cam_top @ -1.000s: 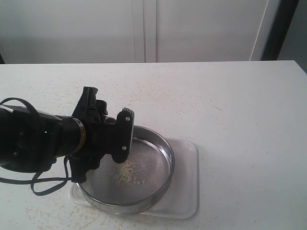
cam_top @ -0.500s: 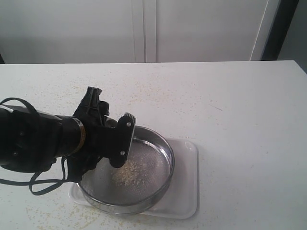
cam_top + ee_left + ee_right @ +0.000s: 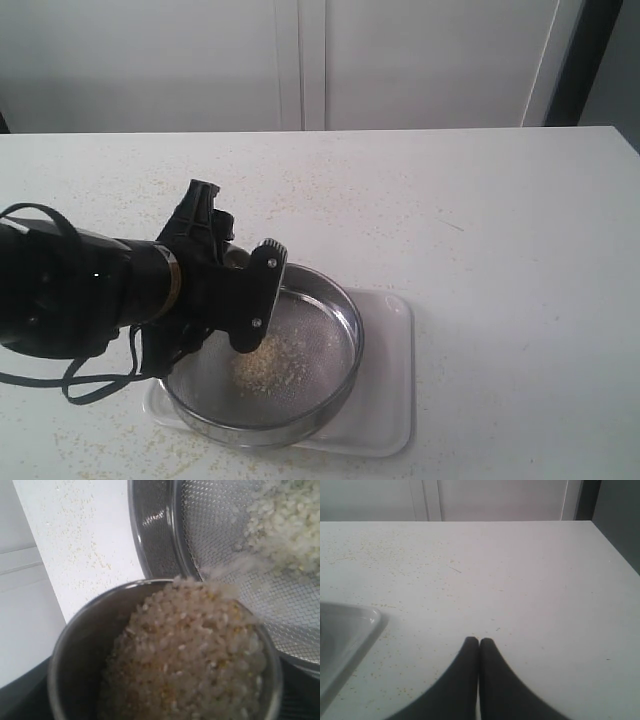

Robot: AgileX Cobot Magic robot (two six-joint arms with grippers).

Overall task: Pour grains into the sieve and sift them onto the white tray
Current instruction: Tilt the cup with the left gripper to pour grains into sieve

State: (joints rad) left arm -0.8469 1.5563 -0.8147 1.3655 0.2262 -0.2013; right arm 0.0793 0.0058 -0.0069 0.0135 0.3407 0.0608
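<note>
The sieve (image 3: 343, 310), a wide steel ring with a grey mesh bottom, rests on the white tray (image 3: 388, 405). My left gripper (image 3: 240, 290) is shut on a small steel cup (image 3: 82, 655) and holds it tipped over the sieve's left rim. The cup is heaped with grains (image 3: 190, 655). A thin stream of them (image 3: 235, 570) spills over its lip onto a pale pile (image 3: 268, 368) on the mesh. My right gripper (image 3: 479, 641) is shut and empty over bare table, with the tray's corner (image 3: 350, 625) off to one side.
Stray grains (image 3: 150, 195) are scattered across the white table, mostly at the left and along the front. A black cable loop (image 3: 90, 385) of the left arm hangs beside the tray. White cabinet doors (image 3: 300, 60) stand behind the table.
The left gripper has tipped the cup further. The pile of grains on the mesh has grown. The right gripper has not moved.
</note>
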